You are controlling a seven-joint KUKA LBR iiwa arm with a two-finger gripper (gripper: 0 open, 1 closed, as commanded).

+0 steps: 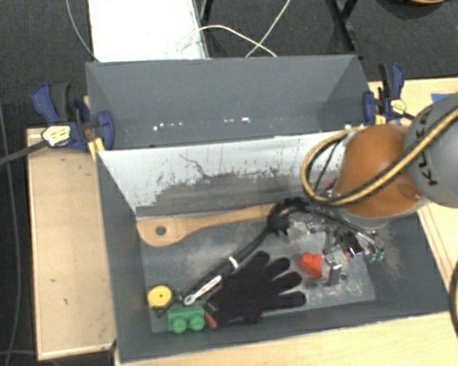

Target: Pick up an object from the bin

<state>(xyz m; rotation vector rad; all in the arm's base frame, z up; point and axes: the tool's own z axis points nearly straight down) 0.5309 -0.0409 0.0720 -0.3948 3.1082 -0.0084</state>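
The black glove [250, 292] lies nearest. Just right of it sits a small red piece [309, 263], immediately left of the gripper [333, 266]; whether that is spread or closed cannot be told. Beyond the glove, a wooden spoon [208, 222] lies crosswise.

A small red object [310, 263], stubby and rounded, lies on the bin floor [358, 286] just beside the gripper [334, 268], on its side toward the bin's middle; whether they touch cannot be told. Just past it from the gripper, a black glove [250, 289] lies flat, its spread fingers pointing back at the gripper. A wooden spoon [208, 222] lies flat behind the gripper along the back wall, bowl end far from it.
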